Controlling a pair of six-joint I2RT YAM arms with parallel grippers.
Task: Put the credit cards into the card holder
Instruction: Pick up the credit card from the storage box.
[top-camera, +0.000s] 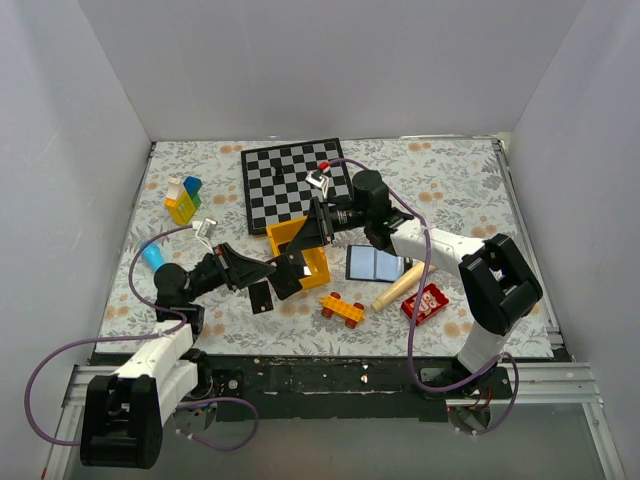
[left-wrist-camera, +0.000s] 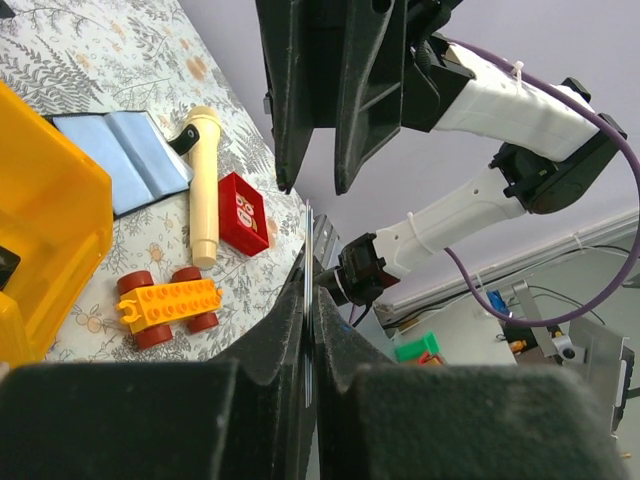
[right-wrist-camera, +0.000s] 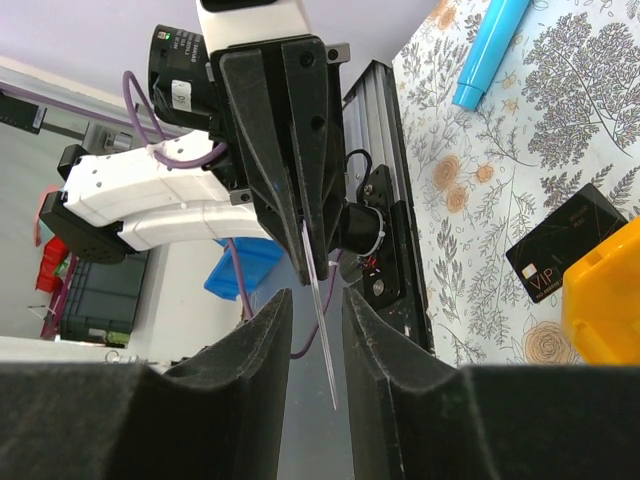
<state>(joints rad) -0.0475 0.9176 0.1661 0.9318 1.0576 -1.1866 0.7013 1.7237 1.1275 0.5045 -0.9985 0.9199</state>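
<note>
Pinched edge-on in left gripper (left-wrist-camera: 310, 300) above worktop (top-camera: 450, 190) centre: thin flat black credit card (left-wrist-camera: 310, 245), long axis running between spread jaws of right gripper (right-wrist-camera: 315, 295). Open blue-grey folding card holder (top-camera: 375, 263) nearer right arm (top-camera: 440, 245).

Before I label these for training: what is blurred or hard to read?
Left wrist view: left claw a dark blur at the bottom, toy car sharp. Right wrist view: right claw equally soft, credit card only a thin edge-on sliver. Top view: evenly lit, sharp.
</note>
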